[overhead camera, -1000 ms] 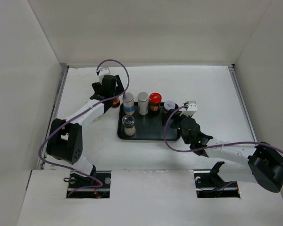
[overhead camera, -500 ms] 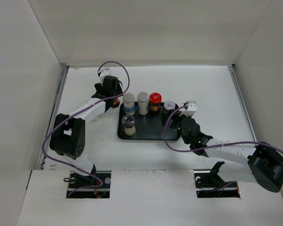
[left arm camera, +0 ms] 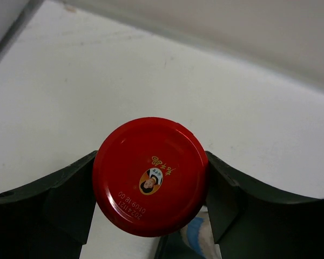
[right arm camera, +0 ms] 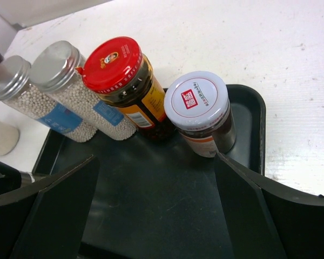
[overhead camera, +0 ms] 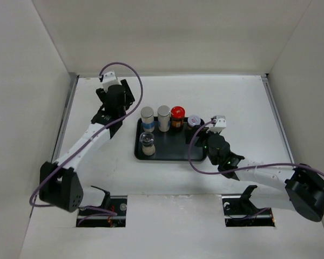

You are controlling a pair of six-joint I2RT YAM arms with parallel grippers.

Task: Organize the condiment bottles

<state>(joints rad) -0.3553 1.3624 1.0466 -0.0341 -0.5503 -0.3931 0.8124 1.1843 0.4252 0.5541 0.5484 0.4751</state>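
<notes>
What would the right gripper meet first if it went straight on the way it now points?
Probably the white-lidded dark jar on the black tray, nearest ahead; the red-lidded jar stands close beside, depth unclear.

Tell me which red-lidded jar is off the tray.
The red-lidded jar gripped by the left gripper, over the table. The other red-lidded jar stands on the tray, in its back row.

- My left gripper (left arm camera: 151, 186) has drawn its jaws in from wide and now clamps the round red-lidded jar (left arm camera: 150, 175) at the lid's sides.
- That jar has left its spot just beside the far left corner of the flat black rectangular tray (overhead camera: 170, 150), going left and farther with me.
- My left arm has stretched out, its elbow swung nearer and left.
</notes>
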